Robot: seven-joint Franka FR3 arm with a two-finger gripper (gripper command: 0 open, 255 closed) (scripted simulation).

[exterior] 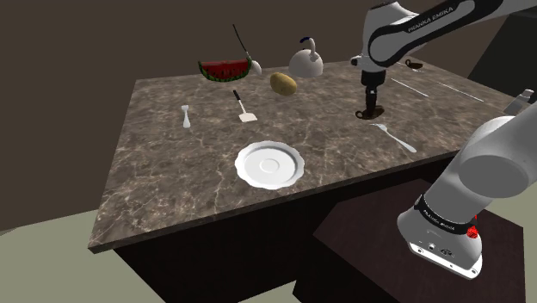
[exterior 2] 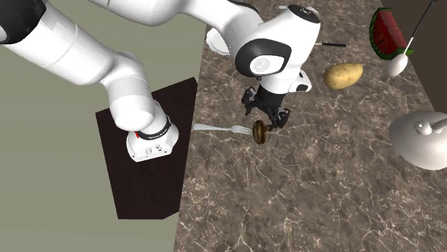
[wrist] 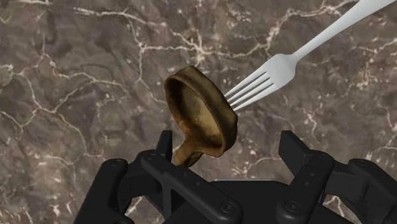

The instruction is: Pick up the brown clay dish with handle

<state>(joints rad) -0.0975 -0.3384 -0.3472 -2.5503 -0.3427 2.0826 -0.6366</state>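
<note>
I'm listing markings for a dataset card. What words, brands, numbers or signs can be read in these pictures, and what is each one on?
"FRANKA EMIKA": on the white arm, along its upper link, in the shoulder view.
Small lettering on the black ring near the arm's base: too small to read.
The dish, fork and countertop carry no writing.

Arm point(exterior: 413, 33) points down, claw point(wrist: 228, 140) fingers apart.
</note>
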